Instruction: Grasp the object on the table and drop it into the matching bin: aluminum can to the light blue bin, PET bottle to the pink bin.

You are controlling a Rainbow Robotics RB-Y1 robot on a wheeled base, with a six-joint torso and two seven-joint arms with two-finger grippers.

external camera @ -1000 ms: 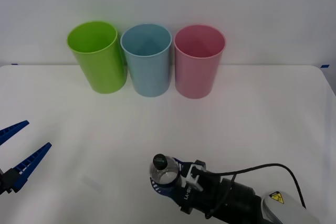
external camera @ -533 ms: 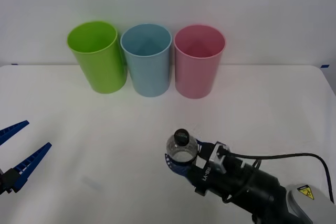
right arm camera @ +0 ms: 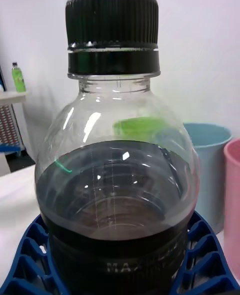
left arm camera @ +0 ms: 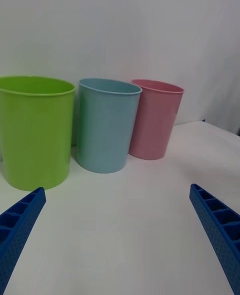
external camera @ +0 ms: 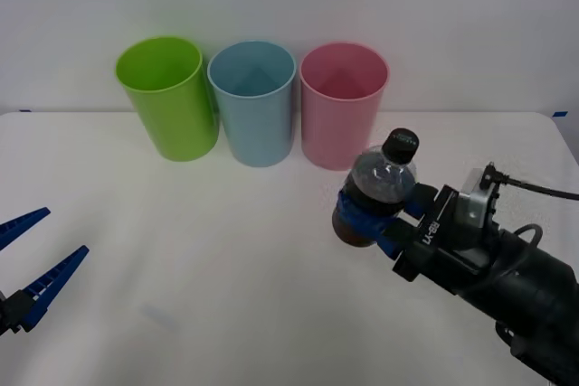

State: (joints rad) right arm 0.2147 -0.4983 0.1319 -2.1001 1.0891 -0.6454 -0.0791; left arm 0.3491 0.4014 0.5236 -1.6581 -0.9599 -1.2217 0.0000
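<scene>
a clear bottle with dark brown drink and a black cap. blue ribbed fingers hug it. at twelve o'clock: green cup, light blue bin, pink bin. white table.

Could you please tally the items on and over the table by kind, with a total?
Bins: 3, lime green bin, light blue bin, pink bin
PET bottle: 1, held in the right gripper
Total: 4
</scene>
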